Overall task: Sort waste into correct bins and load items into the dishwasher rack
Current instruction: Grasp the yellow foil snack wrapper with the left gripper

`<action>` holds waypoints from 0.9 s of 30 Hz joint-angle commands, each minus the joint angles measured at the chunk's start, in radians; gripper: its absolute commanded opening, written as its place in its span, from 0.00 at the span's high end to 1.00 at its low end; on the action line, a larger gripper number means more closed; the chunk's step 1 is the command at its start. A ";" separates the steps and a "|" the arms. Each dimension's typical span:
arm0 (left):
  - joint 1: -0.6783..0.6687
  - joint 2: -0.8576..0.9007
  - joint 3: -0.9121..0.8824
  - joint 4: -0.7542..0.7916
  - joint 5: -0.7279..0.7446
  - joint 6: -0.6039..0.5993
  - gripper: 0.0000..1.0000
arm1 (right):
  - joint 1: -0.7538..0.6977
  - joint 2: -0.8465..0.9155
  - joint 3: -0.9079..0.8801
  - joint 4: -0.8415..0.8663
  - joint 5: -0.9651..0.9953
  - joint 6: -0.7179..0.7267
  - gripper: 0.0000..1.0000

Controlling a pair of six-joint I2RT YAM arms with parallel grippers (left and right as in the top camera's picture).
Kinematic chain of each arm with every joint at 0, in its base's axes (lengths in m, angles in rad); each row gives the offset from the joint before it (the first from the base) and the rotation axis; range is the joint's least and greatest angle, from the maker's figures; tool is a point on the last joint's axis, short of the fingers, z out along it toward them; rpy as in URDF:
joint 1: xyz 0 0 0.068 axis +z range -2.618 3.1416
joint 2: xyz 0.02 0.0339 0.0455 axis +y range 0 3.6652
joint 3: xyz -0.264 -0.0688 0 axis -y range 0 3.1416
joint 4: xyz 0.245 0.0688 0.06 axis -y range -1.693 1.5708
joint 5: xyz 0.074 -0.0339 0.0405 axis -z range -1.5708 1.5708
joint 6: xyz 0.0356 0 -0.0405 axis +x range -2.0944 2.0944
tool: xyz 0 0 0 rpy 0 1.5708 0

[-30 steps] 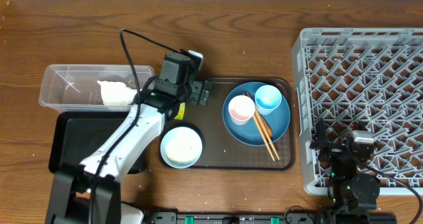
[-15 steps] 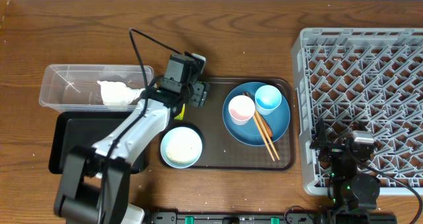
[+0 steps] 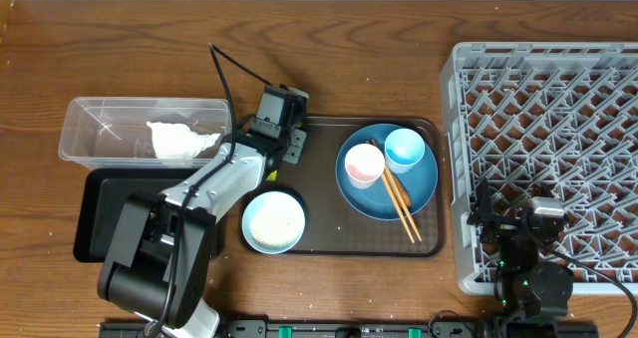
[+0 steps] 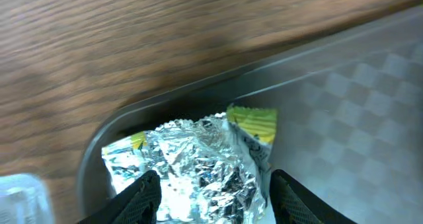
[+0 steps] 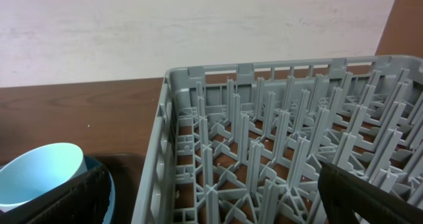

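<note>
Crinkled silver foil wrapper (yellow-green edge).

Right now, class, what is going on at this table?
The left gripper straddles the foil wrapper in the brown tray's corner; whether it grips yet is unclear. Tissue lies in the clear tub. Plate, cups, chopsticks and bowl sit on the tray, not yet loaded. The right gripper hangs open at the grey rack's edge.

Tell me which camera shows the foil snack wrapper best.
Left wrist: the crumpled foil snack wrapper lies between the fingers of the left gripper, in a corner of the brown tray. Overhead, the left arm hides it. The right wrist shows none of it.
</note>
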 commanded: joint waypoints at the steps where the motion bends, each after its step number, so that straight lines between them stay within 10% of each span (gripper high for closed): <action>1: 0.001 0.012 -0.004 -0.002 -0.068 -0.003 0.44 | 0.021 -0.007 -0.002 -0.003 0.007 0.010 0.01; 21: 0.001 0.065 -0.004 0.003 -0.068 -0.005 0.38 | 0.021 -0.007 -0.001 -0.003 0.007 0.010 0.01; 24: 0.003 0.072 -0.004 -0.009 -0.068 -0.005 0.24 | 0.021 -0.007 -0.002 -0.003 0.007 0.010 0.01; 25: 0.006 0.078 -0.004 -0.010 -0.068 -0.005 0.02 | 0.021 -0.007 -0.001 -0.003 0.007 0.010 0.01; 27: 0.010 0.090 -0.004 -0.010 -0.068 -0.005 0.02 | 0.021 -0.007 -0.002 -0.003 0.007 0.010 0.01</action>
